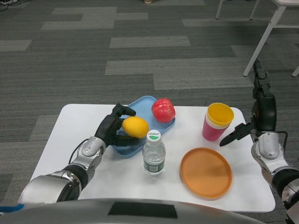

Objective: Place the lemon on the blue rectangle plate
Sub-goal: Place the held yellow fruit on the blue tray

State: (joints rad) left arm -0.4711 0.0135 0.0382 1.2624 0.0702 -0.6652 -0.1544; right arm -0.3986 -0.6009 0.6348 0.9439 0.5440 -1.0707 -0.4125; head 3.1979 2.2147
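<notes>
A yellow lemon [135,126] sits in my left hand [113,127], whose black fingers wrap around it from the left. The lemon is over the near left part of the blue rectangle plate [140,103]; whether it touches the plate I cannot tell. A red apple [163,109] lies on the plate's far right end. My right hand [260,107] is raised at the table's right edge, holding nothing, its fingers spread apart.
A clear water bottle with a white cap [153,152] stands just in front of the blue plate. An orange round plate [206,172] lies at the front right. Stacked yellow and pink cups [217,121] stand behind it. White table legs [261,42] stand at the far right.
</notes>
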